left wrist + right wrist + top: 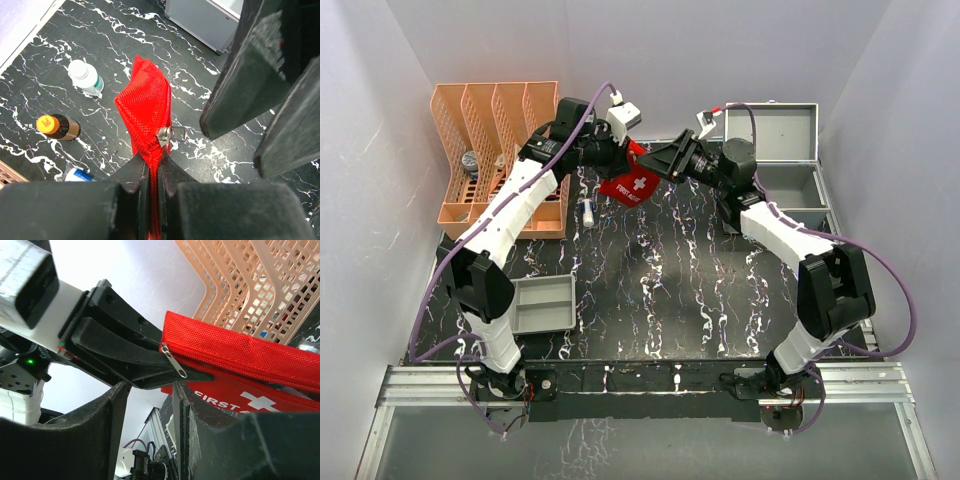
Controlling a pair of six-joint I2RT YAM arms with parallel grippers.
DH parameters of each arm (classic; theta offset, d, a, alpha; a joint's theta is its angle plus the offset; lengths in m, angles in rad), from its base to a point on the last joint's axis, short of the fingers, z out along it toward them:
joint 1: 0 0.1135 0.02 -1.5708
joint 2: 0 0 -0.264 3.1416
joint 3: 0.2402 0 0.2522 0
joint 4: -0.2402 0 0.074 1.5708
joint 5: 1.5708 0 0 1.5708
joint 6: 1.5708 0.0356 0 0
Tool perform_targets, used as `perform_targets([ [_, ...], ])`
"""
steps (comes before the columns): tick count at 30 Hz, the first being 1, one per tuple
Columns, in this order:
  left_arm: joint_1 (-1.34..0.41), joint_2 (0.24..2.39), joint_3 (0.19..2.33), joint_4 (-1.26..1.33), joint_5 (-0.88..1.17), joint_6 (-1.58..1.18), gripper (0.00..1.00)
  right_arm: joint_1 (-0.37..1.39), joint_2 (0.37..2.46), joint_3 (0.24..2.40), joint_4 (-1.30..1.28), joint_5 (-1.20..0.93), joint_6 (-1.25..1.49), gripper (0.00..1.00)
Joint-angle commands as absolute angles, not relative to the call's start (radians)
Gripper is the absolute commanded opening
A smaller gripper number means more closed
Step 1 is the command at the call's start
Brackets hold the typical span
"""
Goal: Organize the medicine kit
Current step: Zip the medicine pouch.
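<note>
Medicine kit (782, 135), a grey metal box with its hinged lid standing open, sits at the far right corner of the black marbled table (650, 290), behind the right arm; neither hand touches it.

At the far left stands an orange slotted file rack (500, 150) with dark items in its compartments. In front of it, near the left arm's elbow, lies a shallow grey tray (545, 303).

The left wrist view looks down on a white bottle (86, 76) and a brown bottle with an orange cap (59, 126), both lying on the table well apart from each other.

The left hand (154, 172) is at the far middle of the table, raised off the surface. Its fingers are pressed tight together on the top edge of a flat red pouch (147, 112) with a white cross and the words "FIRST AID". The pouch hangs from that grip, clear of the table. A small metal zip pull (171, 134) sticks out just beside the fingers.

The right hand (150, 392) faces the left hand from the other side of the pouch. Its fingers are partly apart with a clear gap between them, holding nothing. Their tips sit just beside the zip pull and the gripped edge of the pouch.
</note>
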State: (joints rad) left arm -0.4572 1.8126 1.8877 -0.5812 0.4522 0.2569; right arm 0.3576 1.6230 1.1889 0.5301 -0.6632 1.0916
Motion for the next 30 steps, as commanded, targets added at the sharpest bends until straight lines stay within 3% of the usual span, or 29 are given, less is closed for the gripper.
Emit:
perform_targets([
  [1, -0.453, 1.802, 1.936, -0.562, 0.467, 0.240, 0.00, 0.367, 1.639, 1.228, 0.578, -0.644, 1.082, 0.38],
  [15, -0.453, 1.805, 1.950, -0.581, 0.499, 0.245, 0.00, 0.366, 1.723, 1.311, 0.599, -0.654, 1.073, 0.36],
  [30, -0.453, 1.815, 1.949, -0.591, 0.518, 0.255, 0.00, 0.367, 1.735, 1.341, 0.632, -0.693, 1.082, 0.17],
])
